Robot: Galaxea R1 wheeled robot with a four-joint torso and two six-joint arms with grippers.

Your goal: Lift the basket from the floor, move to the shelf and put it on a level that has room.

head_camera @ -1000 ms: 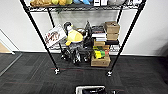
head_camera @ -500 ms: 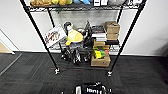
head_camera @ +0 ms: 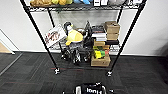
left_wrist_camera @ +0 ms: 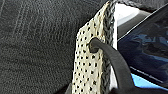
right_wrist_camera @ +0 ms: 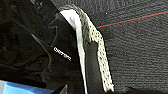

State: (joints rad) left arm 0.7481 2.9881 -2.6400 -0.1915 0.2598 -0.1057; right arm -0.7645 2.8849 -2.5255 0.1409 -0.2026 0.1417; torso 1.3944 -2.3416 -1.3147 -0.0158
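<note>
The basket (head_camera: 78, 89) hangs at the bottom edge of the head view, with its black pouch (head_camera: 91, 90) lettered in white. The left wrist view looks closely at its cream woven end wall (left_wrist_camera: 87, 62), where a dark handle loop (left_wrist_camera: 112, 60) passes through. Its other wall (right_wrist_camera: 100, 47), with the black pouch (right_wrist_camera: 50, 50) inside, fills much of the right wrist view. The shelf (head_camera: 37, 32), a black wire rack on casters, stands straight ahead on the dark carpet floor (head_camera: 30, 75). Both tiers I see are crowded with toys, books and boxes.
A white wall stands behind the rack. Brown cardboard boxes (head_camera: 100, 61) sit low on the rack's right side. A thin red line (head_camera: 67, 68) crosses the carpet between the front casters. A tan panel stands at the far left.
The black pouch shows more at the bottom of the head view than a second ago. The rack keeps its place in the picture.
</note>
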